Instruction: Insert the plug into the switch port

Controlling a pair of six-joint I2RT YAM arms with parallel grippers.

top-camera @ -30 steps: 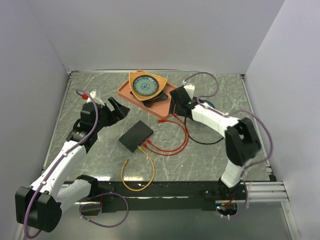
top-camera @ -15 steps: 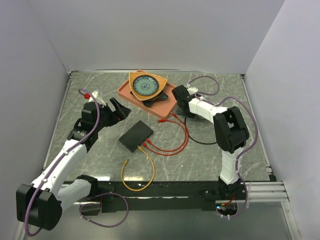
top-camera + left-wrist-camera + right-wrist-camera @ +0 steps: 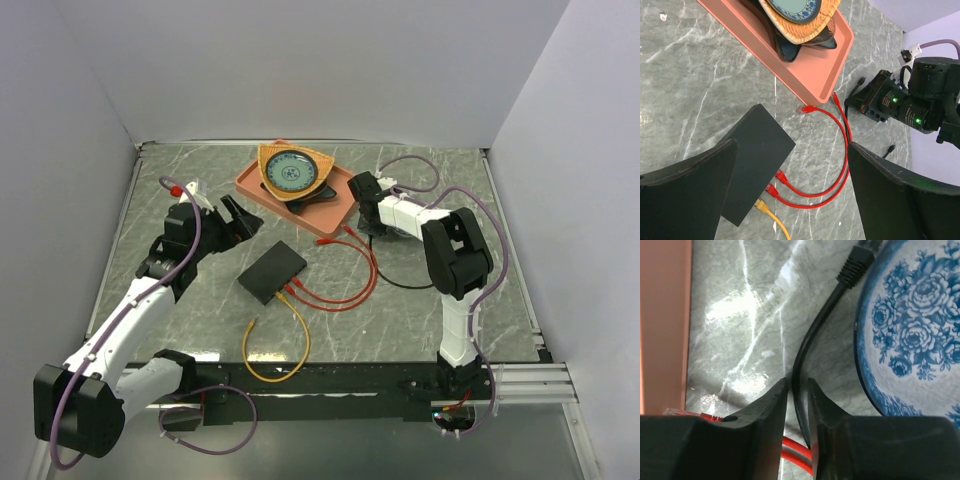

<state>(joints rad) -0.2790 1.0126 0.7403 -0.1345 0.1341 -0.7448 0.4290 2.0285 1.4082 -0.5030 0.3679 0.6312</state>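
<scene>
The flat black switch [image 3: 272, 272] lies mid-table, its port edge facing front right. Two red plugs [image 3: 781, 176] and a yellow plug [image 3: 760, 204] sit in ports along that edge. My left gripper [image 3: 228, 222] hovers wide open above and left of the switch [image 3: 757, 150], holding nothing. My right gripper [image 3: 366, 205] is down at the table beside the orange tray. In the right wrist view its fingers [image 3: 775, 405] pinch a black cable [image 3: 799, 360] a little behind that cable's black plug [image 3: 856, 262], which lies on the table pointing away.
An orange tray [image 3: 262, 190] at the back holds stacked bowls [image 3: 290, 172]. A blue-flowered plate [image 3: 915, 330] lies just right of the black plug. The two red cables [image 3: 360, 285] loop from the switch towards the tray, their free ends [image 3: 804, 109] beside it. A yellow cable [image 3: 290, 345] curls near the front.
My right gripper has lowered next to the tray and its jaws have closed from wide open onto the black cable. The left arm has hardly moved.
</scene>
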